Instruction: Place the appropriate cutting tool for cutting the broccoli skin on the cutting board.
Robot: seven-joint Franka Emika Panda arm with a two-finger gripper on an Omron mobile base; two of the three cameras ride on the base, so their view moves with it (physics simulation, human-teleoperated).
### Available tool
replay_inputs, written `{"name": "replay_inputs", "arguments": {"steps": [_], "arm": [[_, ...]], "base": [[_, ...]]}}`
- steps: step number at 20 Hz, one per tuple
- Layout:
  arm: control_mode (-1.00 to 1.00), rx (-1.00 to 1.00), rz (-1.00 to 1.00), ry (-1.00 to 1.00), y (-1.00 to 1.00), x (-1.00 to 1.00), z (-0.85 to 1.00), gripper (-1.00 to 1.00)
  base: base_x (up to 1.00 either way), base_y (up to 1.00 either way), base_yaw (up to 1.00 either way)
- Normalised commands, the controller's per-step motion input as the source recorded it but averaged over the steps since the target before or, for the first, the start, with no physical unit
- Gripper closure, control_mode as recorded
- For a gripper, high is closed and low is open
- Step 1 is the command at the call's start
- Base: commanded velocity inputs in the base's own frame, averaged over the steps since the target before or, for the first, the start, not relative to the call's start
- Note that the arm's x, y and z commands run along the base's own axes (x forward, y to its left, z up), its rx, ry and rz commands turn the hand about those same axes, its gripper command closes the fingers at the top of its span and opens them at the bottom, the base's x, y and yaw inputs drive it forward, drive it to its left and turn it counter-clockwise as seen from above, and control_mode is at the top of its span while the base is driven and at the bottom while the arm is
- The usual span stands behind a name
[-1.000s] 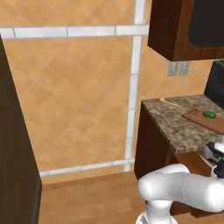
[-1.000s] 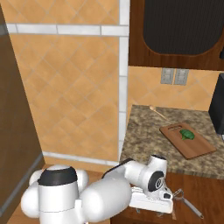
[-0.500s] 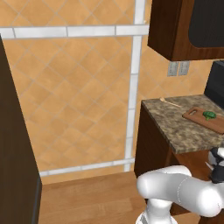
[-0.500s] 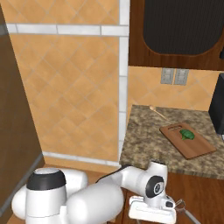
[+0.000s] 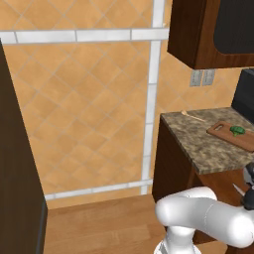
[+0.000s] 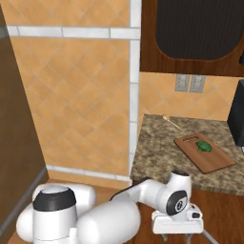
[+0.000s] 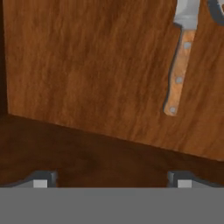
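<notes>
In the hand view a knife [image 7: 178, 70] with a riveted wooden handle and a steel blade lies on a brown wooden surface, up and to the right. My gripper [image 7: 112, 183] is open, its fingertips [image 7: 41, 182] spread wide and nothing between them; it is well apart from the knife. My hand [image 6: 177, 223] hangs low in front of the counter. On the counter lies the reddish-brown cutting board [image 6: 212, 162] [image 5: 220, 130] with the green broccoli [image 6: 204, 147] [image 5: 237, 130] on it.
A thin wooden utensil [image 6: 171, 122] lies at the back of the stone countertop [image 6: 157, 152]. A dark curved object [image 7: 216, 8] sits beside the knife's blade. A dark appliance [image 6: 237, 119] stands at the counter's right; a dark cabinet [image 5: 20, 198] rises on the left.
My arm has swung lower and to the right, and the hand has sunk further below the counter's front edge. The board and broccoli have not moved.
</notes>
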Motion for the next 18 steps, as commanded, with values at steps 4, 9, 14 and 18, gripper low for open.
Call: {"name": "replay_inputs", "arguments": {"steps": [4,9,14,18], "arm": [[-1.00,0.00,0.01,-0.06,-0.28,0.35,-0.05,-1.00],[-1.00,0.02,0.00,0.00,-0.35,0.19,-0.24,-1.00],[-1.00,0.04,0.00,0.00,-0.22,0.28,-0.29,-1.00],[-1.00,0.04,0.00,0.00,-0.08,0.34,-0.31,-1.00]], "base": [[0.00,0.00,0.00],[0.00,0.00,0.00],[0.00,0.00,0.00],[0.00,0.00,0.00]]}}
